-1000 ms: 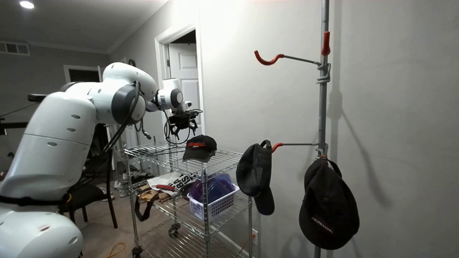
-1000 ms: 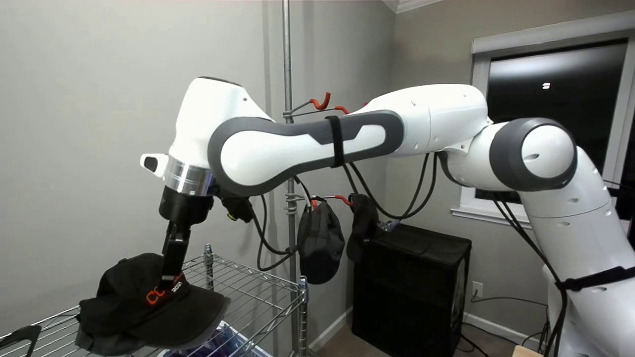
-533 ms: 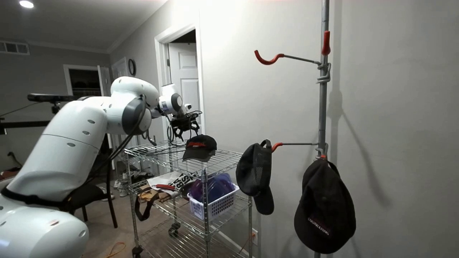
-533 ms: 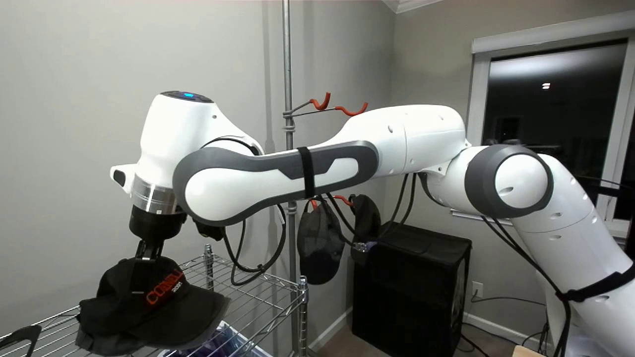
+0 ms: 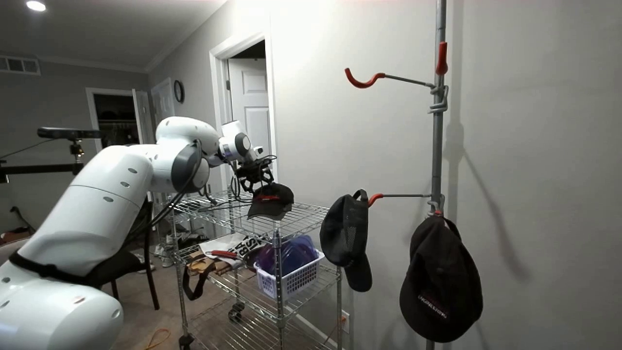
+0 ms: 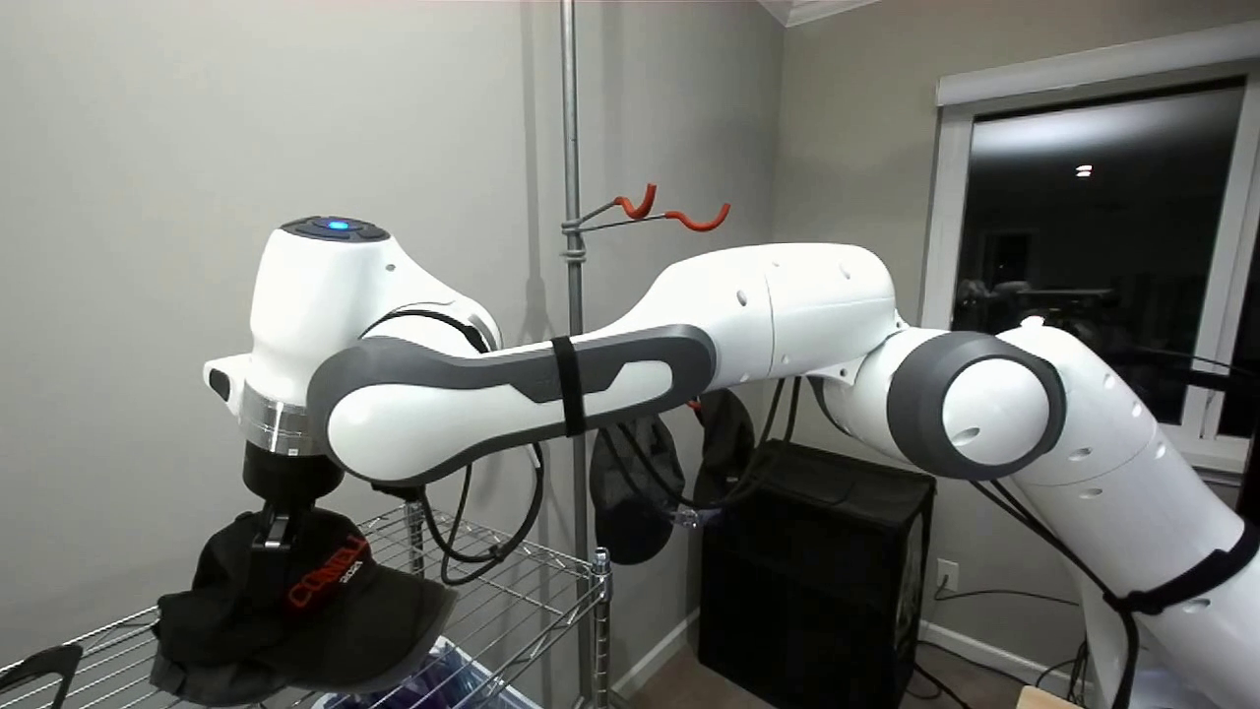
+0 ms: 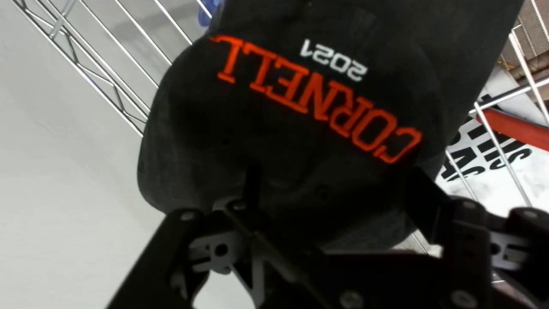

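One black cap (image 5: 272, 203) with red lettering sits on the top shelf of a wire cart (image 5: 303, 221) in an exterior view. A white robot arm (image 5: 73, 214) stretches in from the left of that view, its dark claw (image 5: 260, 186) angled down at the cap's crown, jaws parted. Lower on the cart, a pale plastic basket (image 5: 301, 279) holds purple items. To the right, a grey pole (image 5: 438, 146) carries red-tipped hooks (image 5: 364, 83); a mesh-backed cap (image 5: 344, 231) and a dark printed cap (image 5: 441, 282) hang low on it.

In an exterior view where the arm enters from the right, the claw reaches straight down over the crown, and the brim points right. Behind are a black box-shaped cabinet (image 6: 817, 581) and a window (image 6: 1073, 226) with dark glass.

In the wrist view, the cap fills the middle, its lettering upside down: CORNELL in orange-red, 2021 in white. The claw's fingers (image 7: 429, 210) rise from the bottom edge, spread wide with the crown between them; whether they press on the fabric cannot be told. Through the wires at right show a white sheet (image 7: 497, 189) with black print and a red object (image 7: 521, 128).
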You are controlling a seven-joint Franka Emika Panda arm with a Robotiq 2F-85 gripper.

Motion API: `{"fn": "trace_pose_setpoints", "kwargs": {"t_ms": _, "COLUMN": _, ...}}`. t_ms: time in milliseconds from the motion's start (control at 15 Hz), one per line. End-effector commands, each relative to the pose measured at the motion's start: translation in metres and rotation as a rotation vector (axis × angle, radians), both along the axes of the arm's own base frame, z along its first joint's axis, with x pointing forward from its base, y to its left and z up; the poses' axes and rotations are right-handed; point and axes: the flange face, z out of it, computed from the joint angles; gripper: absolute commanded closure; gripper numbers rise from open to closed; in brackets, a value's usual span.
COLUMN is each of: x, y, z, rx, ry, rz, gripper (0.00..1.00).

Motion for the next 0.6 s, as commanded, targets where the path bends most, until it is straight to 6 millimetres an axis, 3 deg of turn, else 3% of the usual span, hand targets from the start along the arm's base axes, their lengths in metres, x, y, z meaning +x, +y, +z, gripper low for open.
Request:
{"fn": "trace_pose_setpoints", "kwargs": {"t_ms": 0, "x": 0.003, "y": 0.002, "z": 0.003, "rx": -0.008, "ry": -0.008, "rz": -0.026, "gripper": 0.47}}
{"fn": "trace_pose_setpoints", "kwargs": {"t_ms": 533, "x": 0.003, "y": 0.002, "z": 0.016, "rx": 0.008, "ry": -0.032, "rz": -0.031, "gripper": 0.96}}
